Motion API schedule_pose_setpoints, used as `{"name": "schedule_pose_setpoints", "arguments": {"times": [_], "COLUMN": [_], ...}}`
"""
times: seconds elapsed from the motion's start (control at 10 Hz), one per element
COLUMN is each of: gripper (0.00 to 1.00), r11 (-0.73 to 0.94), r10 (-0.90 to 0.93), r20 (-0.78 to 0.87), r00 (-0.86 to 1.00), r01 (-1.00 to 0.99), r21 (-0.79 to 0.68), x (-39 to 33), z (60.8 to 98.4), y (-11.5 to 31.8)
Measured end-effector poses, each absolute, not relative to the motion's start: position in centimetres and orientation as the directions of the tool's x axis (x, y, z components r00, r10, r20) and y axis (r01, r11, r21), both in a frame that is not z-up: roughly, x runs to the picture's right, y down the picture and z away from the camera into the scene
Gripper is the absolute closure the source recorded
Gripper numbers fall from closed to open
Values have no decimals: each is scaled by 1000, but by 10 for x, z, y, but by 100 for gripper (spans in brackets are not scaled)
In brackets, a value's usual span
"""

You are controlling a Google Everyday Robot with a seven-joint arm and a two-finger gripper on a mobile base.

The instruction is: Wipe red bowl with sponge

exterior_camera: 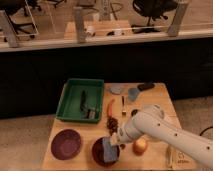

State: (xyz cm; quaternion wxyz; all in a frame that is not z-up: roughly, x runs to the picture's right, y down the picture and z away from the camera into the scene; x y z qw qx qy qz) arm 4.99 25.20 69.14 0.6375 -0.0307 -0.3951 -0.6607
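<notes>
Red bowl: the round, shallow, glossy dark red bowl [97, 151] sits at the bottom centre of the frame, on the front of the light wooden table [160, 102].
Sponge: the small, soft blue-grey rectangular sponge [110, 151] stands in the bowl's right half, touching its inside.
Gripper: the white gripper [114, 141] on the white arm [152, 125] hangs directly over the bowl's right side, clamped on the sponge's upper edge.
Beside the bowl: a round purple dish [66, 144] lies just left; a yellowish round vegetable [140, 145] lies just right.
Middle: a green plastic tray [80, 100] sits left of centre.
Far: a small blue-grey cup [133, 94] stands near the table's back edge.
</notes>
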Motion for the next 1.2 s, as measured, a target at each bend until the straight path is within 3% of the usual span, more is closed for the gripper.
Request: {"name": "schedule_pose_setpoints", "arguments": {"times": [0.6,1.2], "gripper": [82,82], "r11": [80,36], "r10": [-807,-798], "r20": [542,515], "r00": [-235,-314], "r01": [866,828], "r21": [494,560], "x": [21,-1], "z": [717,705], "y": [219,247]}}
